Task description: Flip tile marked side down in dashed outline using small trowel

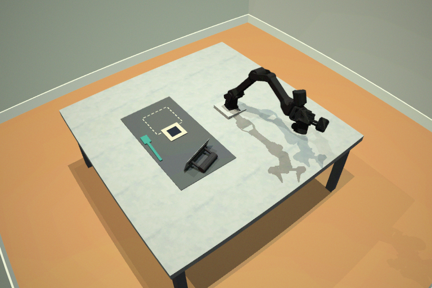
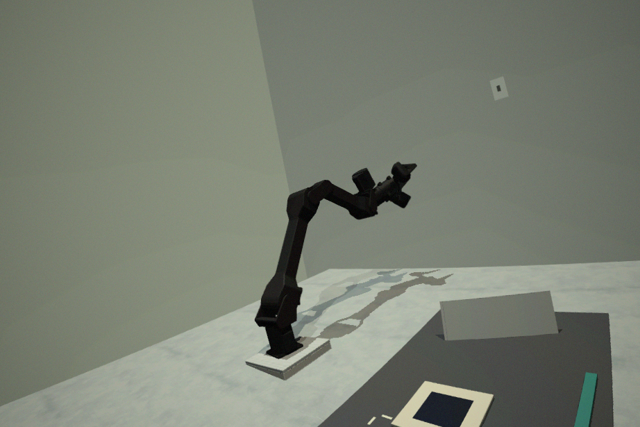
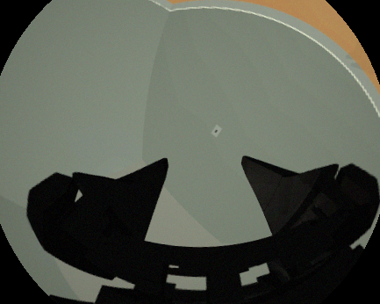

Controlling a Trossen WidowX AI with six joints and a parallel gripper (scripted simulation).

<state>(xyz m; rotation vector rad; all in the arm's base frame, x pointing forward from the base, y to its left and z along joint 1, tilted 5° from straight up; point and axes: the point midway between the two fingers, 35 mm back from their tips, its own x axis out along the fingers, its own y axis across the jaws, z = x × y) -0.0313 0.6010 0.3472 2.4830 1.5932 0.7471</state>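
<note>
Top view: the trowel (image 1: 151,146) stands tilted near the mat's (image 1: 209,169) front right end, the tile (image 1: 174,131) marked side up, just outside the dashed outline (image 1: 162,118). Exterior view: the gripper (image 2: 405,183) is raised, well apart. Wrist view: the jaws are spread, empty; the handle should be approached squarely.

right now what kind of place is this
Likely a bare test room set up for a robot bench task: one pale table on an orange floor, plain grey-green walls, and a dark mat with a dashed outline.
</note>
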